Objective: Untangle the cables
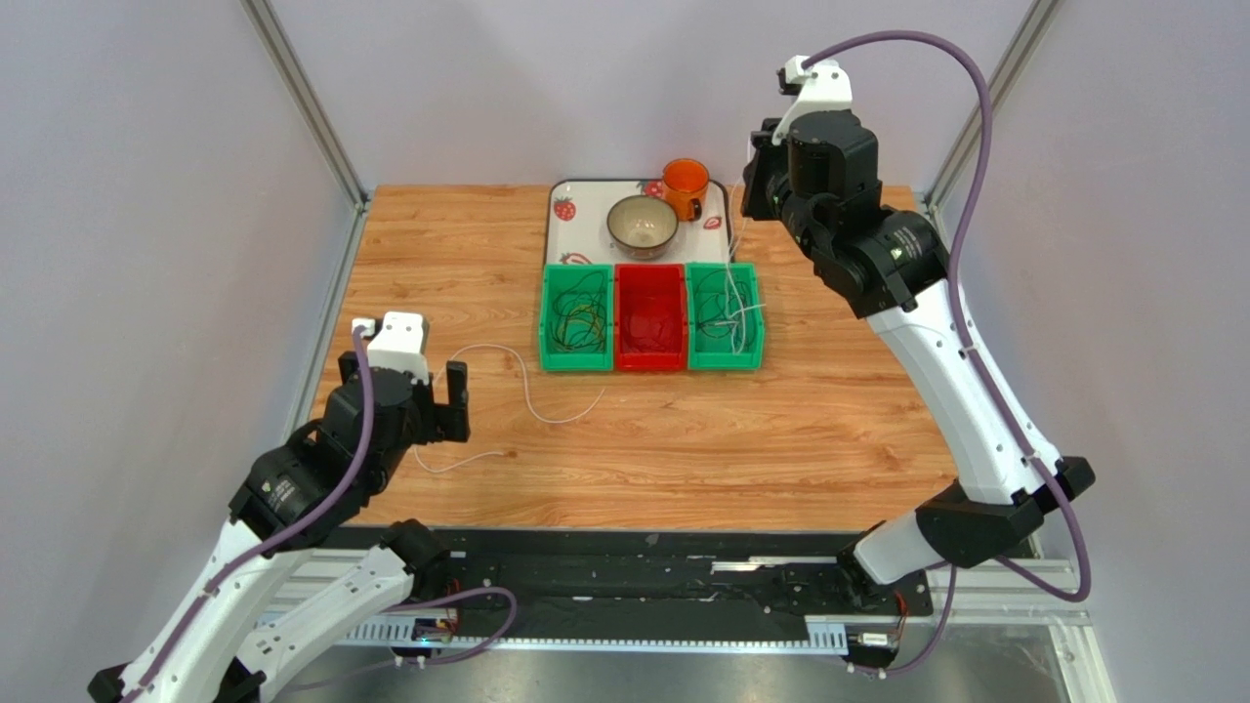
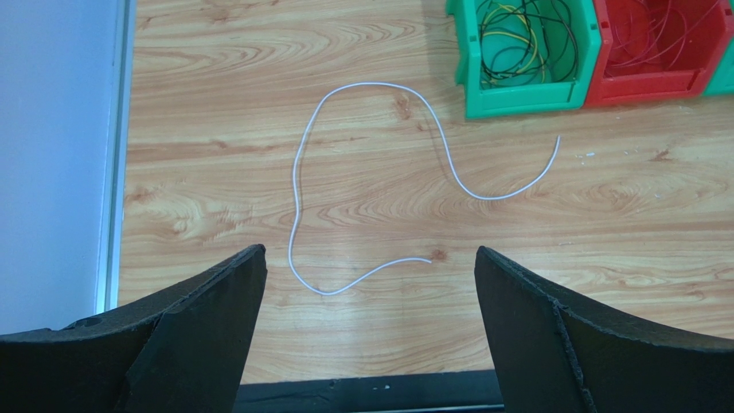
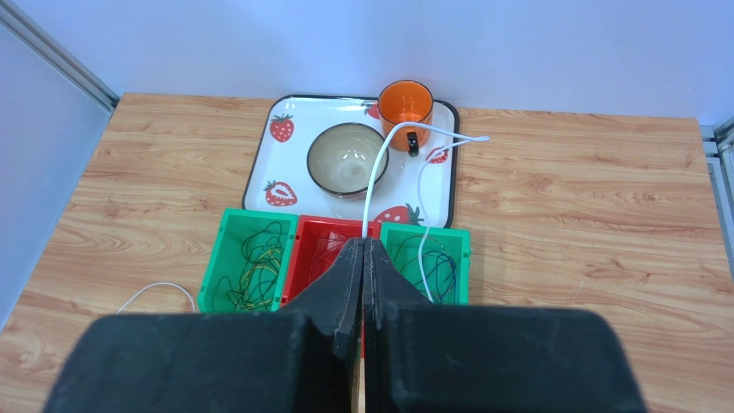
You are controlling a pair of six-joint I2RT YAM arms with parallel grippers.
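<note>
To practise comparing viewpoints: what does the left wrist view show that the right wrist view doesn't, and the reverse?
Only the left wrist view: the whole loose white cable lying in curves on the table, ahead of the open left gripper.
Only the right wrist view: the strawberry tray with its bowl and orange cup, and the right gripper shut on a pinched white cable.
Both: the green bin of dark and yellow cables, the red bin, the table, and part of the loose white cable.

Top view looking down, left wrist low and close, right wrist high, all sharing bins (image 1: 652, 361)
</note>
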